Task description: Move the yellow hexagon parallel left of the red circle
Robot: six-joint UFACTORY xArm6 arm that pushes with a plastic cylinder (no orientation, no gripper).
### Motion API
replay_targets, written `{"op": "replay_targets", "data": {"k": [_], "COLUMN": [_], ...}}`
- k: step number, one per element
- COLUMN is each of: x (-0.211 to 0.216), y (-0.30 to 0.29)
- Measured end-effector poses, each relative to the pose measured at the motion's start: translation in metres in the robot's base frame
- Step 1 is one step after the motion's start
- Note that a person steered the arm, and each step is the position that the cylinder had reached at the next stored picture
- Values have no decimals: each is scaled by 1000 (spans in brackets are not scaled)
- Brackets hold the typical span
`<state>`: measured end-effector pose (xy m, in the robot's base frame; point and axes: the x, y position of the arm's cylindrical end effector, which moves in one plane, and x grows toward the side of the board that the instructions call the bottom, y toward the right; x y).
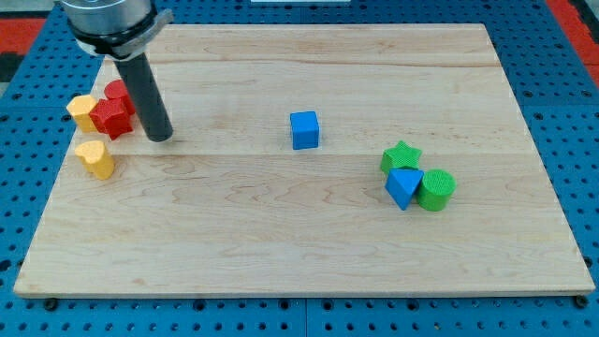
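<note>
The yellow hexagon [82,111] sits at the view's left, touching the left side of a red star-like block [112,118]. The red circle [118,93] stands just behind that red block, up and right of the hexagon. My tip [160,137] rests on the board just right of the red blocks, apart from them. A second yellow block, heart-shaped [95,159], lies below the hexagon.
A blue cube [304,129] sits near the board's middle. At the view's right a green star [401,155], a blue triangle [403,186] and a green cylinder [435,189] cluster together. The wooden board [299,253] lies on a blue pegboard.
</note>
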<state>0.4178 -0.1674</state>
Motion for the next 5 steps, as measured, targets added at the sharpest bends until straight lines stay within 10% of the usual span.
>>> {"op": "replay_targets", "data": {"k": [3, 5], "x": [155, 136], "y": [-42, -138]}}
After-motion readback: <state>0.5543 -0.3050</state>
